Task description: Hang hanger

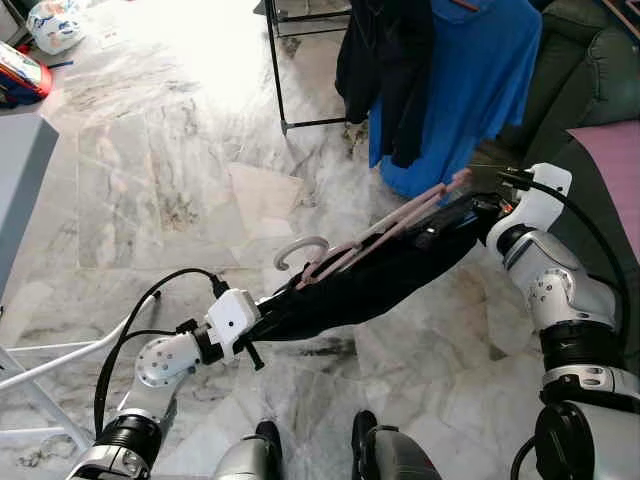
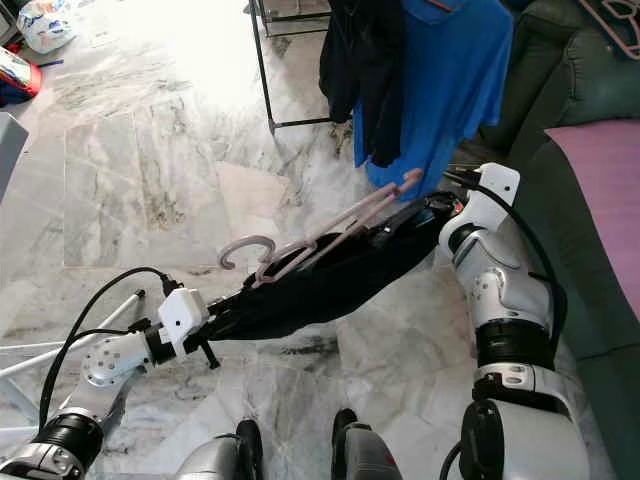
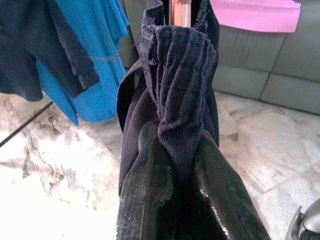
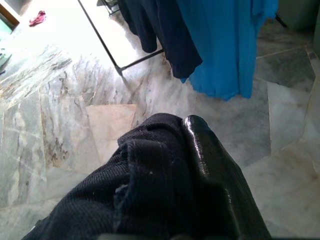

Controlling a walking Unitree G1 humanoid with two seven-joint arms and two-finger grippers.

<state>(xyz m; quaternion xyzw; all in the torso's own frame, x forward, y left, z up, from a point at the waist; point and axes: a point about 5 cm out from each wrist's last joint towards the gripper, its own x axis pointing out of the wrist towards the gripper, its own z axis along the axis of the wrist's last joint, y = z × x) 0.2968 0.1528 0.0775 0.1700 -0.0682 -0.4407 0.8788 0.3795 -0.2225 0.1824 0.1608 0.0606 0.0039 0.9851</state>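
Left gripper [image 3: 172,165] and right gripper [image 1: 478,212] clench dark garment [image 1: 370,280] bearing pink hanger [image 1: 375,240].

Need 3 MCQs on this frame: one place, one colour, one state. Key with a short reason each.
1. Where does the blue shirt hang?
A. on the black rack, ahead of the robot
B. on the sofa
C. on the floor

2. What colour is the hanger on the dark garment?
A. green
B. pink
C. yellow

3. What is the left gripper doing?
A. hanging open, holding nothing
B. holding the blue shirt
C. shut on the dark garment

Key:
1 A: the shirt hangs from the rack beside dark clothes.
2 B: pale pink bars with a curved hook lie along the garment.
3 C: the left wrist view shows its jaws pinching the ribbed dark fabric; the right gripper holds the other end.
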